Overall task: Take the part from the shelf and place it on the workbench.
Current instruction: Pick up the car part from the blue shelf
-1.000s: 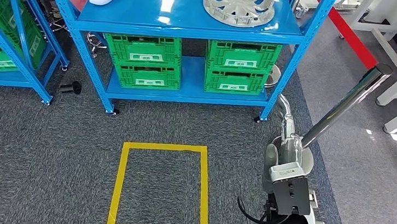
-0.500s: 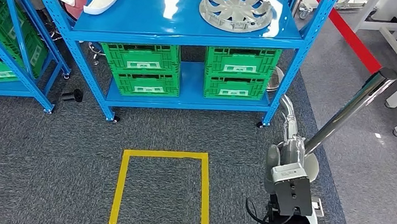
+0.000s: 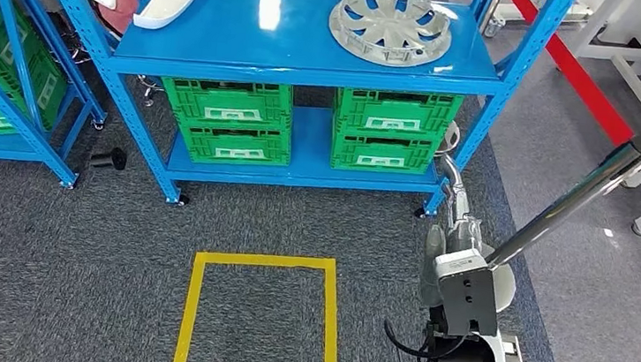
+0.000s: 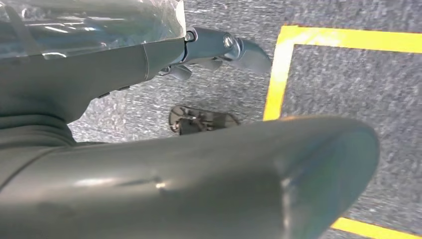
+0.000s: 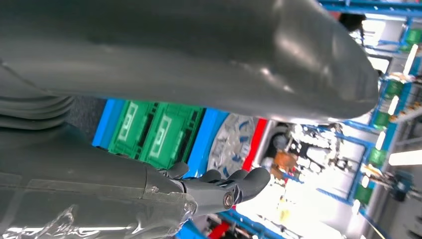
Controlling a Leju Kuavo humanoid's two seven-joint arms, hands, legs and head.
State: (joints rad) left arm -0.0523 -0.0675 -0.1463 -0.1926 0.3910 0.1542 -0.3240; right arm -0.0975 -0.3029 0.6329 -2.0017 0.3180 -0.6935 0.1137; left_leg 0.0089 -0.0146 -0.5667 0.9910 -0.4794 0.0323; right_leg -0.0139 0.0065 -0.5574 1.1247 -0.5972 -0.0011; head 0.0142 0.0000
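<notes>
I'm on the approach step: the grey wheel cover [image 3: 392,11] lies on the far blue shelf [image 3: 225,34], right side. My right robot hand [image 3: 458,214] and left robot hand [image 4: 219,47] hang released, grasping nothing. Next I'd step closer and reach

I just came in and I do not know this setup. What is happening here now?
The robot stands on the carpet facing a blue shelf and handles nothing yet. A grey wheel cover and a white part lie on the top level, with green crates below. The right hand is raised toward the shelf's right post, fingers apart and empty. The left hand hangs over the floor near the yellow tape.
</notes>
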